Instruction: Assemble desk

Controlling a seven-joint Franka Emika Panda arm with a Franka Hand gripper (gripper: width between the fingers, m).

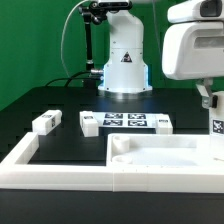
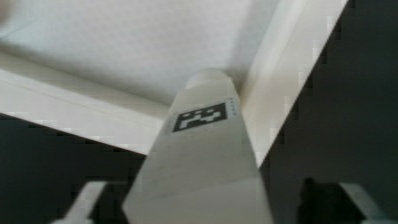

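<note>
The white tabletop panel (image 1: 160,155) lies flat at the front on the exterior view's right, hollows up. My gripper (image 1: 211,104) is closing on a white leg (image 1: 216,123) with a square tag, which is upright over the panel's right end. In the wrist view the leg (image 2: 205,140) runs from between my fingers (image 2: 84,203) toward a corner of the panel (image 2: 107,45). I cannot tell whether its tip touches the panel. Three more tagged legs lie on the black table: one (image 1: 46,122), a second (image 1: 88,123) and a third (image 1: 163,123).
The marker board (image 1: 125,121) lies between the loose legs in front of the robot base (image 1: 123,65). A long white rim (image 1: 40,165) frames the black surface at the front and left. A green backdrop stands behind.
</note>
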